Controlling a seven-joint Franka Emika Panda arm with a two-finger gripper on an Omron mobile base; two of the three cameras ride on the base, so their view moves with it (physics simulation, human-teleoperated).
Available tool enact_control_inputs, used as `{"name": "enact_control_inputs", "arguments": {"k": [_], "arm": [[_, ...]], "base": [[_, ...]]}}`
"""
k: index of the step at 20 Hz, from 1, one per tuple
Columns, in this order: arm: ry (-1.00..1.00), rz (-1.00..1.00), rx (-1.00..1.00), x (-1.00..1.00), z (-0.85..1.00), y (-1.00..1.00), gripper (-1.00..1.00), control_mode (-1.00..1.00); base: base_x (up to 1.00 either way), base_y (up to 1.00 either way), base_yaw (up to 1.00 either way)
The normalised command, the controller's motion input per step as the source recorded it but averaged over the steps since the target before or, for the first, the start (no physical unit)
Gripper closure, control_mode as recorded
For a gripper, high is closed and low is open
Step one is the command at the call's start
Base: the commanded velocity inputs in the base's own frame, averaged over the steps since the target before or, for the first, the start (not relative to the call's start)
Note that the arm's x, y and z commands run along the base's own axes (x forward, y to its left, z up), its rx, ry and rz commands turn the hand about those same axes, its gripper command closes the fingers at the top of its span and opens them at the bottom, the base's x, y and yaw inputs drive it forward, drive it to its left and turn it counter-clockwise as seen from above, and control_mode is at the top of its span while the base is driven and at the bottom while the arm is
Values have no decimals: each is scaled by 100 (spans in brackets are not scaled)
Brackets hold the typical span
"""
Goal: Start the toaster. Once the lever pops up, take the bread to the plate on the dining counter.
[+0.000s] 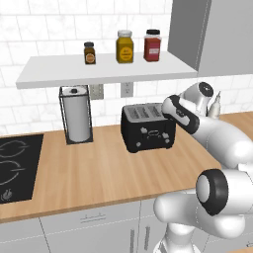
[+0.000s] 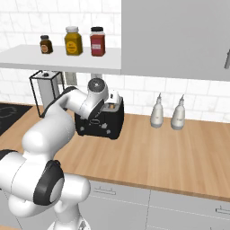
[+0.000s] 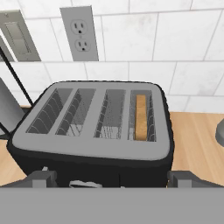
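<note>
Currently the toaster [image 3: 92,131] sits on the wooden bench [image 1: 108,170] against the tiled wall, right of the paper towel holder [image 1: 76,114]. The bread [image 3: 140,117] stands on edge in the rightmost slot. Fingers [image 3: 111,179] hover spread wide above the toaster's front edge, grasping nothing.

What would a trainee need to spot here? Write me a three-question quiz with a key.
1. True or false: the bread sits in the toaster's slot nearest the paper towel holder.
2. How many jars stand on the shelf?
A. two
B. three
C. four
3. Fill in: in the hand view, the pincer is above the toaster's ____ edge.

Key: 1 false, it is the slot farthest from the holder; 2 B; 3 front.
</note>
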Motion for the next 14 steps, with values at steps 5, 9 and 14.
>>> {"name": "enact_control_inputs", "arguments": {"k": [5,9,14], "arm": [[0,0,0,0,0,0,-100,-100],[0,0,0,0,0,0,-100,-100],[0,0,0,0,0,0,-100,-100]], "base": [[0,0,0],[0,0,0],[0,0,0]]}}
